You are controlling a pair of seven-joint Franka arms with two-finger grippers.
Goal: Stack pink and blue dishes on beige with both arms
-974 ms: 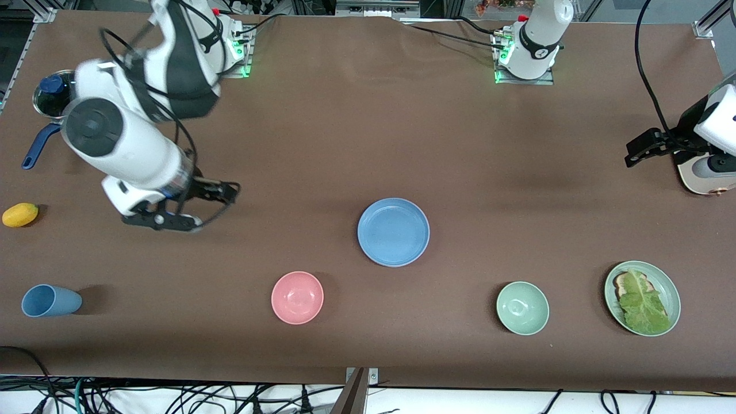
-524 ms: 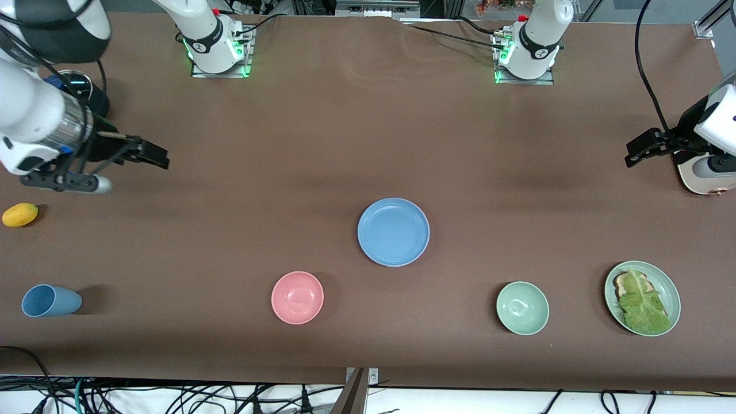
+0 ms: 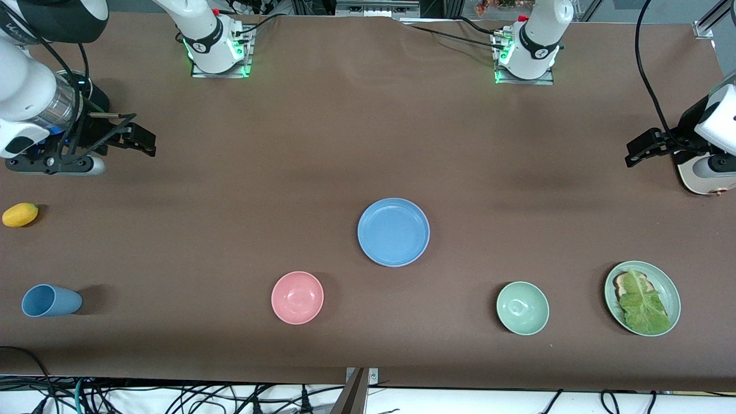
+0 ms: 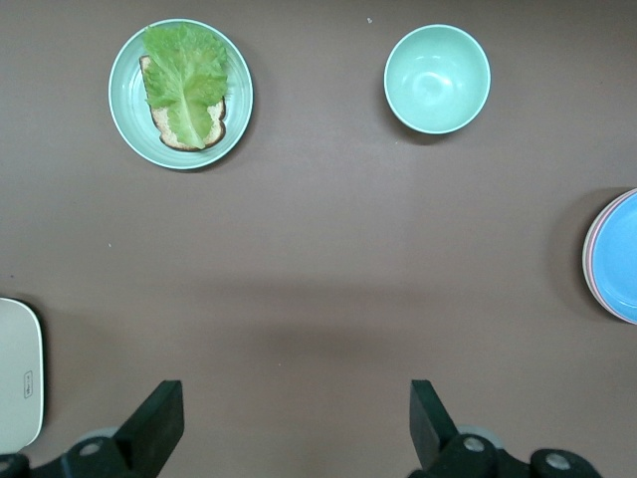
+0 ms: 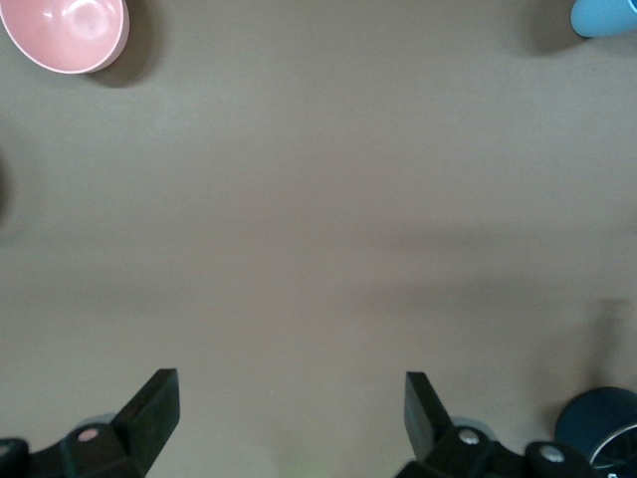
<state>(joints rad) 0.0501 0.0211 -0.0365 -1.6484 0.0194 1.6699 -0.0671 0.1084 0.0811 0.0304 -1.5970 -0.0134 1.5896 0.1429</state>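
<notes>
The light blue plate [image 3: 393, 232] lies at the middle of the table. In the left wrist view the blue plate [image 4: 621, 254] rests on a pink plate, of which only a thin rim [image 4: 587, 267] shows. A thin beige rim is visible under the pink one. My right gripper [image 3: 140, 140] hovers open and empty over the right arm's end of the table; the right wrist view shows only bare table between the gripper's [image 5: 292, 396] fingers. My left gripper [image 3: 639, 149] waits open and empty over the left arm's end, and its own view shows this gripper [image 4: 296, 403] over bare table.
Nearer the front camera stand a blue cup [image 3: 50, 301] on its side, a pink bowl [image 3: 297, 297], a green bowl [image 3: 522, 308] and a green plate with lettuce and toast [image 3: 642, 298]. A yellow fruit [image 3: 20, 214] and a dark pot [image 5: 600, 425] sit by the right arm. A pale flat device [image 3: 702, 172] lies under the left arm.
The right arm has swung away from the middle toward its own end of the table, gripper open and empty. The left arm and the dishes have not moved.
</notes>
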